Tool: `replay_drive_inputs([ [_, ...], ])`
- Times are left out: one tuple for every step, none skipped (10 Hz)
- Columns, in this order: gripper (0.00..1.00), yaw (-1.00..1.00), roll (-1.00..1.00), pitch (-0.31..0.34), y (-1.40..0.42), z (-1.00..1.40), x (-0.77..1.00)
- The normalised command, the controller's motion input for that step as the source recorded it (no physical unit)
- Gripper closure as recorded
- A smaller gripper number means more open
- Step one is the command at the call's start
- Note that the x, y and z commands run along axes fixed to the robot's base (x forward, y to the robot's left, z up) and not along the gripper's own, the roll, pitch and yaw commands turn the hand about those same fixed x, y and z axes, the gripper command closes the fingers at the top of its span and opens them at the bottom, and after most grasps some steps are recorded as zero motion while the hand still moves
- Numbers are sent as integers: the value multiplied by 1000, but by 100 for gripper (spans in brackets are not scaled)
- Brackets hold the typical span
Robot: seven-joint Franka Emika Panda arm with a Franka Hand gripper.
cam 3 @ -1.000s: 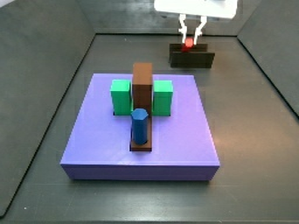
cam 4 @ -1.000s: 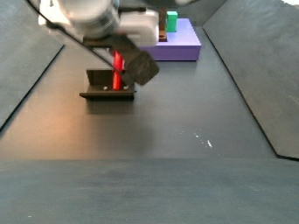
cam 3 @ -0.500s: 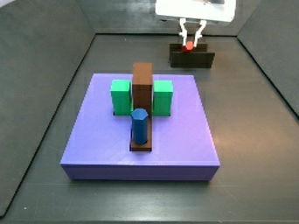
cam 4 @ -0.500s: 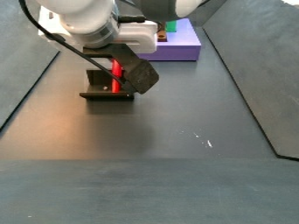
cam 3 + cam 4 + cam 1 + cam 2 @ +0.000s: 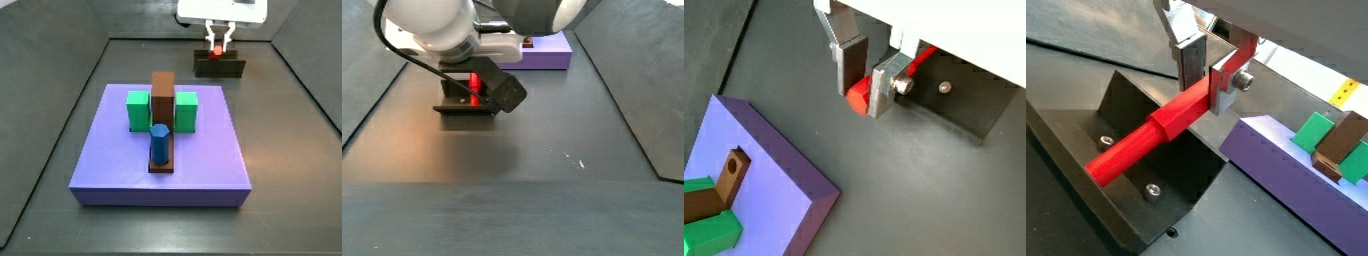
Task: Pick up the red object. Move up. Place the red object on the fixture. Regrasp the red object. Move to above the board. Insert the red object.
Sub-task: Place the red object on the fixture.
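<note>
The red object (image 5: pixel 1149 137) is a long red peg with a thicker hexagonal end. It leans on the dark fixture (image 5: pixel 1160 185) at the far end of the floor, and it shows in both side views (image 5: pixel 215 47) (image 5: pixel 474 86). My gripper (image 5: pixel 1211 88) is over the fixture, and its silver fingers (image 5: pixel 885 85) are closed on the peg's thick end (image 5: pixel 858 97). In a side view the gripper (image 5: pixel 218 43) sits just above the fixture (image 5: pixel 219 67). The lavender board (image 5: pixel 160 150) lies apart from it, nearer the camera.
On the board stand two green blocks (image 5: pixel 139 110), a brown bar (image 5: pixel 163 95) and a blue peg (image 5: pixel 159 143). Dark walls (image 5: pixel 54 60) enclose the black floor. In a side view the arm's white body (image 5: pixel 436 25) hides the jaws, and the fixture (image 5: pixel 466 106) sits below it.
In a side view the wrist has swung and come down a little over the fixture. The red object stays between the fingers at the fixture. The board's pieces have not moved.
</note>
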Motion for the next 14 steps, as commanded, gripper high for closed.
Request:
replay_drive_inputs([
  [100,-183,-163,74,-6,-129,77],
  [100,-123,-69,0,11,-183,14],
  [100,-94,-80,0,111,-151,37],
  [100,-40,-263,54,180,-60,146],
  [100,-3,-643,77,214,0,226],
  [100,0,-903,120,217,0,269],
  [100,0,-1000,151,269,37,234],
  [100,0,-1000,106,226,3,180],
  [100,0,-883,77,40,0,171],
  [100,0,-817,60,0,0,151],
  [100,0,-803,37,0,9,80],
  [100,-11,-749,20,0,0,26],
  [100,-66,-711,0,0,0,6],
  [100,-71,-660,0,40,-94,0],
])
